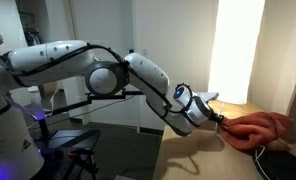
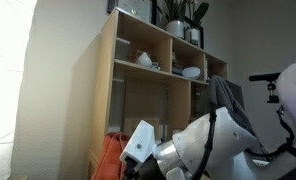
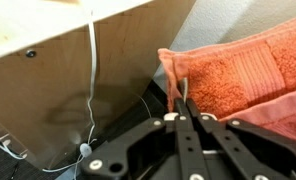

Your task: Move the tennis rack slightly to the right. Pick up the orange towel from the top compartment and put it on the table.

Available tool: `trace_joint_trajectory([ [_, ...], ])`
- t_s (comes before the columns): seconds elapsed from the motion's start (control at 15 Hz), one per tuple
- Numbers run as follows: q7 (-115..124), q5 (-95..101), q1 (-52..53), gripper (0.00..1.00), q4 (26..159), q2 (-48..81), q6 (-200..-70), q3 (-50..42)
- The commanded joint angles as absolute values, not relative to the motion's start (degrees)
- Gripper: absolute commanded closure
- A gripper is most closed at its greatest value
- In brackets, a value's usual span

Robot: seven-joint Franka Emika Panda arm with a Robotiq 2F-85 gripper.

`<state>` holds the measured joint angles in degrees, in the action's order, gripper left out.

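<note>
My gripper [image 3: 180, 100] is shut on the folded edge of the orange towel [image 3: 243, 65], and its two fingers pinch a ridge of the cloth. In an exterior view the gripper [image 1: 223, 118] holds the left end of the towel [image 1: 260, 128], which bunches low over the right part of the tan table [image 1: 193, 152]. The towel [image 2: 110, 157] also shows by the foot of the shelf. Under the cloth lies a dark flat shape [image 1: 286, 160] with a thin pale curved line. I cannot tell whether it is the tennis rack.
A tall wooden shelf unit [image 2: 138, 90] holds bowls in its upper compartments and plants on top. A white cable [image 3: 91, 70] hangs down a pale wooden panel [image 3: 48, 80] left of the gripper. A bright paper lamp [image 1: 233, 50] stands behind the table.
</note>
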<state>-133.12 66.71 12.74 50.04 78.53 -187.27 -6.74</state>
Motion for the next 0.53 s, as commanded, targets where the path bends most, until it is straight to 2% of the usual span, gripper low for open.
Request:
trace_joint_trajectory([
  [0.0, -124.0, 67.5, 17.7, 0.99, 42.5, 81.9, -192.0, -17.4],
  [0.4, -114.7, 65.1, 21.0, 0.99, 32.8, 87.6, -193.7, -28.6],
  [0.47, -113.8, 66.9, 22.1, 0.99, 36.3, 83.9, -193.8, -29.0],
])
